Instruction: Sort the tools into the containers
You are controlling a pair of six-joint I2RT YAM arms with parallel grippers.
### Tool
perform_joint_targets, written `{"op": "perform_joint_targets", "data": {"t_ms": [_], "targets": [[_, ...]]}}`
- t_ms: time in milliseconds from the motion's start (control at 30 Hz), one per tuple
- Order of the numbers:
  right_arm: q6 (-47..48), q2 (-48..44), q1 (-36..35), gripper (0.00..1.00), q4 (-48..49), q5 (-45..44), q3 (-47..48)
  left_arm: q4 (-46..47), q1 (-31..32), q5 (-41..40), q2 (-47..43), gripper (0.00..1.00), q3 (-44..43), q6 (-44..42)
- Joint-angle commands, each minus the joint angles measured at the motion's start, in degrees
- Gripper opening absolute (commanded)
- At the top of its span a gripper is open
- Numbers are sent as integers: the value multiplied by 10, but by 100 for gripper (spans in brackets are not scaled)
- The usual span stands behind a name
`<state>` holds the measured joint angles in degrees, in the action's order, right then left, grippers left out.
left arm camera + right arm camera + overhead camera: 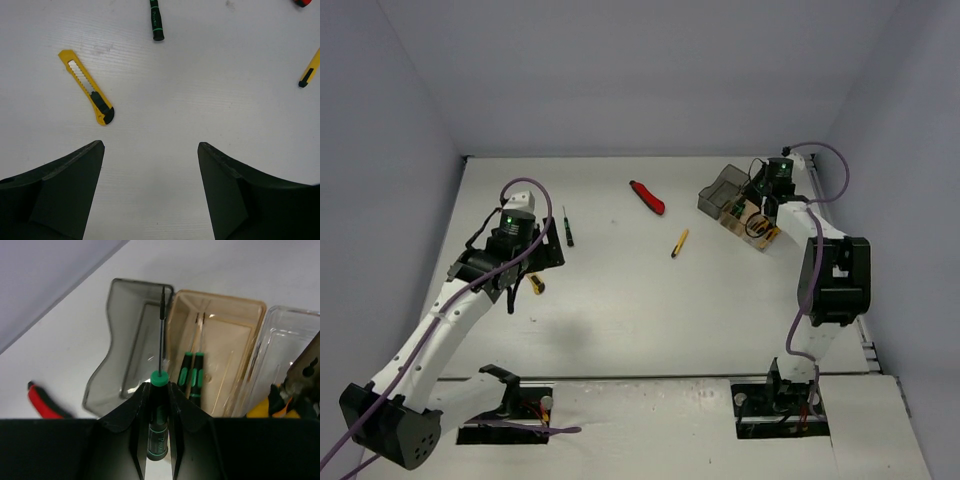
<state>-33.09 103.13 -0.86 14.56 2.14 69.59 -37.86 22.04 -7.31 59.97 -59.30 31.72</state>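
My right gripper is shut on a thin black screwdriver with a green cap. It holds it above the row of bins, shaft tip over the wall between the dark grey bin and the tan bin. Two screwdrivers lie in the tan bin. Yellow-handled pliers sit in the clear bin. My left gripper is open and empty above the table, near a yellow utility knife and a screwdriver. The top view shows both grippers, the left and the right.
A red utility knife and a second yellow knife lie mid-table. The loose screwdriver and the first yellow knife lie by the left gripper. The bins stand at the far right, close to the wall.
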Motion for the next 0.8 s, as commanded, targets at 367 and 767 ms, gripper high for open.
{"op": "perform_joint_targets", "data": {"t_ms": [367,767], "targets": [[0,47,6,31,-19,6,51,-10,-4,3,20,73,-2,-5],[70,-134,20,54,-97,-39,12,-3,-7,-26,142,73,-53,35]]}}
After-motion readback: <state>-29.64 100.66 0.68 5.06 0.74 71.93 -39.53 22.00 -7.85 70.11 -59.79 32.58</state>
